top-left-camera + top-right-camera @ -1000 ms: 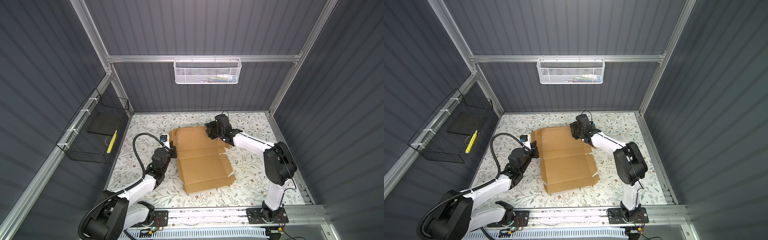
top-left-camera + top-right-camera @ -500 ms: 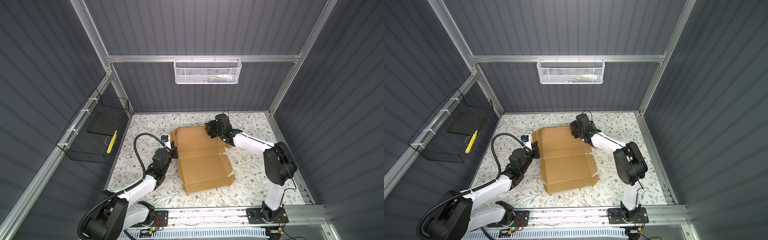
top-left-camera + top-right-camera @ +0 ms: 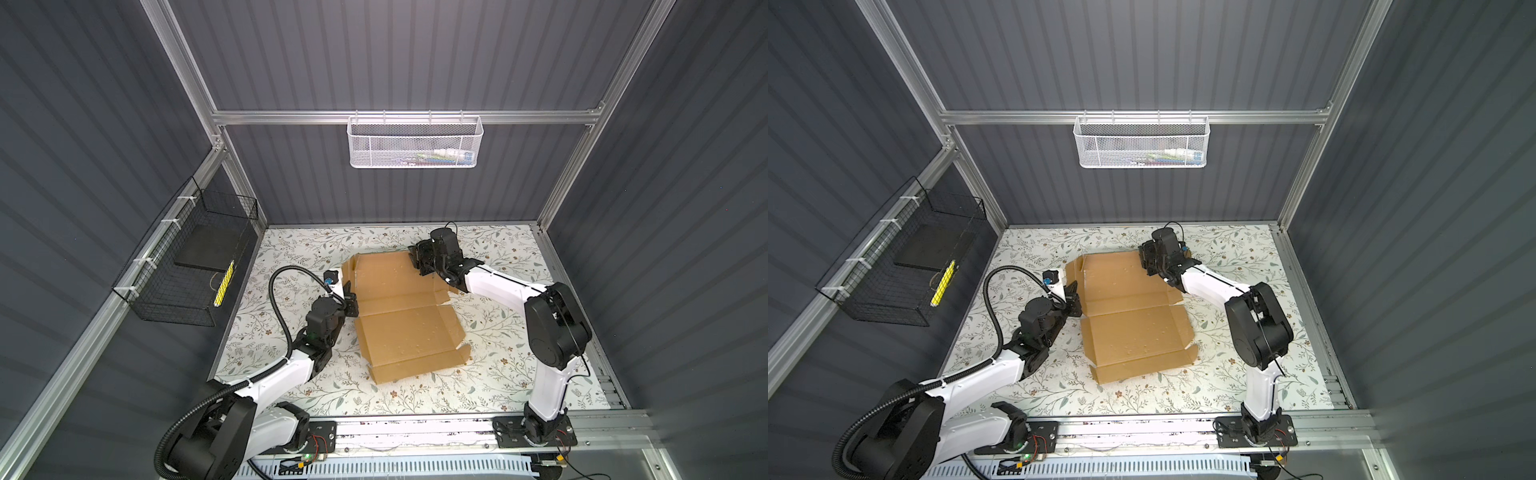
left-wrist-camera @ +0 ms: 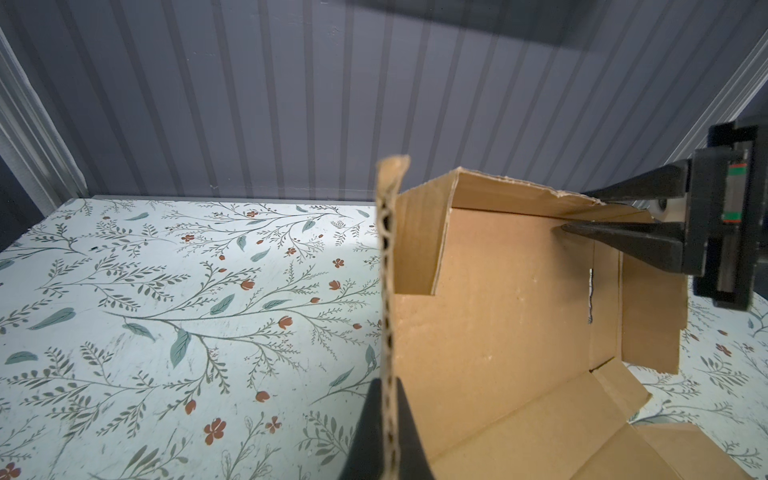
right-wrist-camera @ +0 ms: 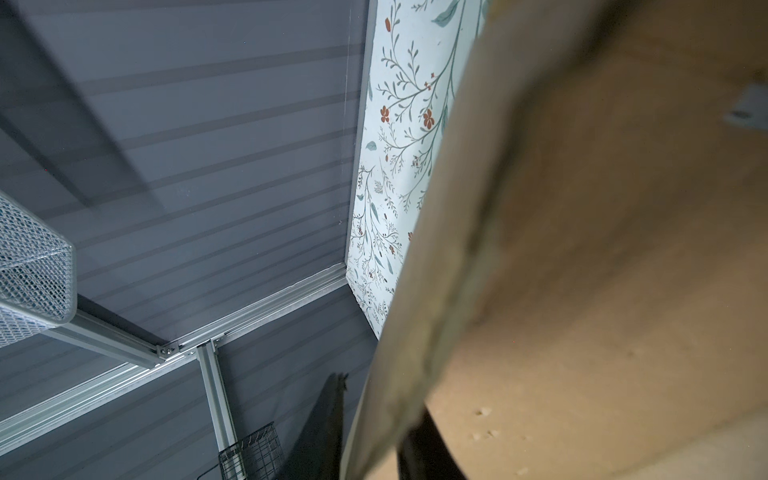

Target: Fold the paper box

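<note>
Brown unmarked paper box, edge clamped in left gripper.

The paper box of plain brown corrugated cardboard is matt and faintly pitted, its cut edge showing open fluting in the left wrist view. The bench under it wears a smooth, low-sheen covering printed with leaves and flowers. At 12 o'clock in both top views hangs a white perforated metal basket; at 9 o'clock, a black wire basket holding a matt black flat slab. Brushed aluminium frame rails edge dull grey ribbed wall panels.
</note>
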